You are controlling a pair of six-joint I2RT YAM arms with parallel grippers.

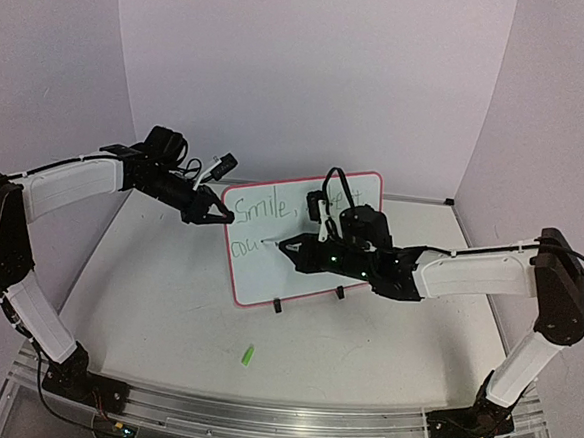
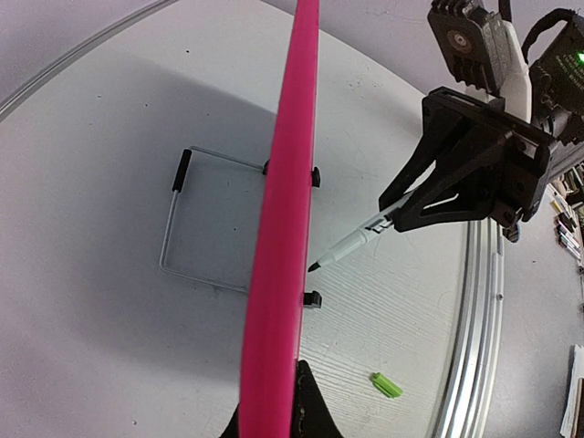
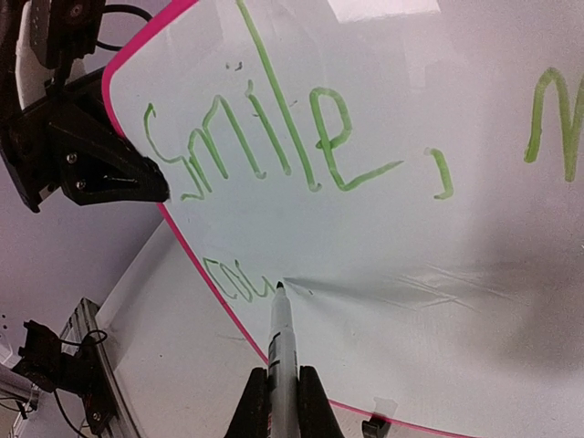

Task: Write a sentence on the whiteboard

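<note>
The whiteboard (image 1: 268, 275) stands tilted on its clip feet mid-table, its pink rim seen edge-on (image 2: 283, 228) in the left wrist view. My left gripper (image 1: 217, 214) (image 2: 272, 401) is shut on the board's upper left edge. My right gripper (image 1: 295, 247) (image 3: 283, 388) is shut on a marker (image 3: 278, 333) (image 2: 351, 245). The marker's tip touches the board just right of the green letters "cou" (image 3: 233, 281). Above them the sentence (image 3: 265, 146) reads "Smile," in green, with more letters partly hidden behind the right arm.
A green marker cap (image 1: 248, 355) (image 2: 386, 385) lies on the table in front of the board. A wire stand (image 2: 182, 228) sits behind the board. A metal rail (image 1: 278, 419) runs along the near table edge. Purple walls enclose the back and sides.
</note>
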